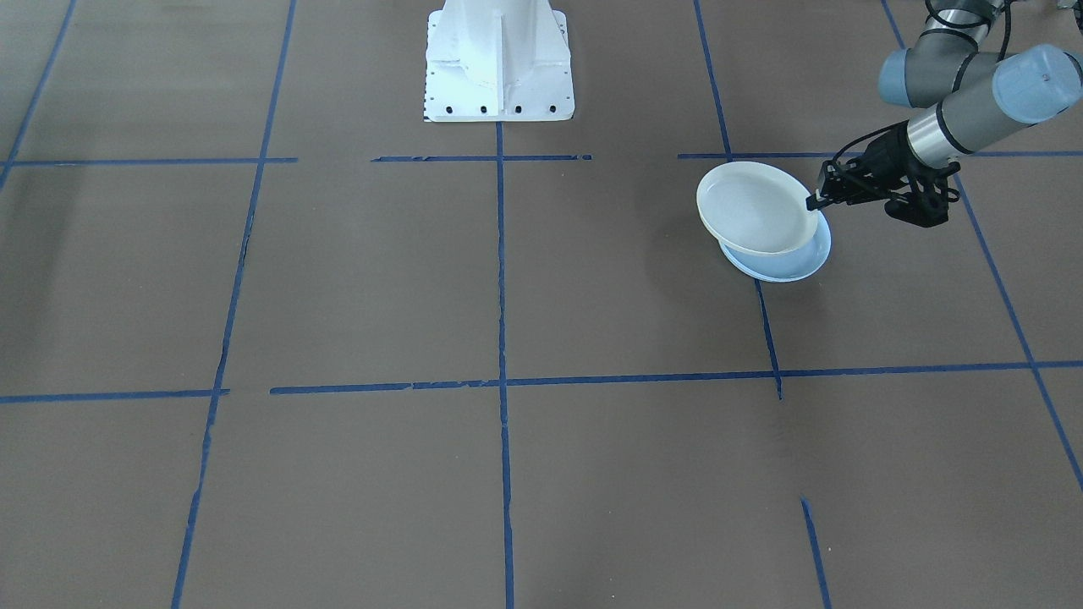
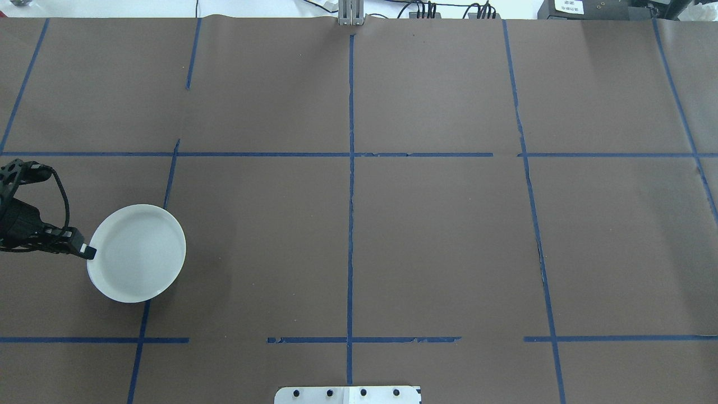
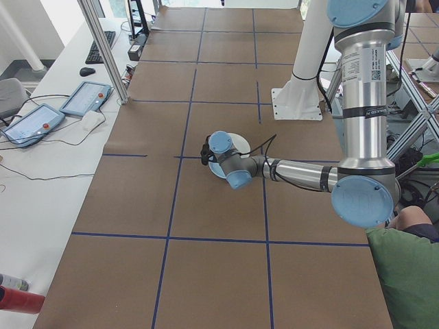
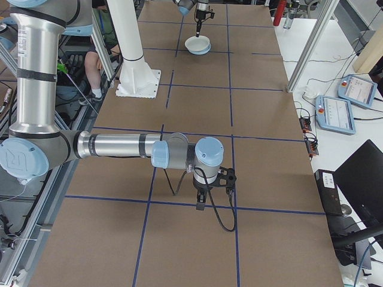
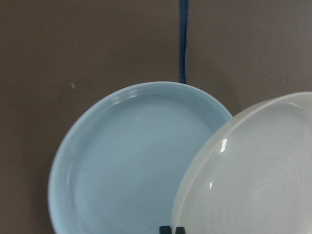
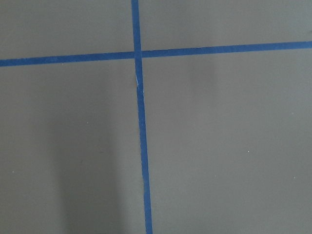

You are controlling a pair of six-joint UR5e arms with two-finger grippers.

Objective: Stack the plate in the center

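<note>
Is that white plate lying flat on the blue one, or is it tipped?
Tipped. The left gripper holds the white plate by its rim, raised and offset over the blue plate.

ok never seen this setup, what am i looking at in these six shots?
Two robot arms share a table covered in brown paper with blue tape lines. Two shots are fixed cameras above and across the table, two look along it from each end, and two sit on the wrists. The left gripper pinches the rim of a white plate, holding it tilted over a pale blue plate that lies flat. The left wrist camera shows both plates close up. The right gripper hangs over bare paper; whether it is open cannot be told.
</note>
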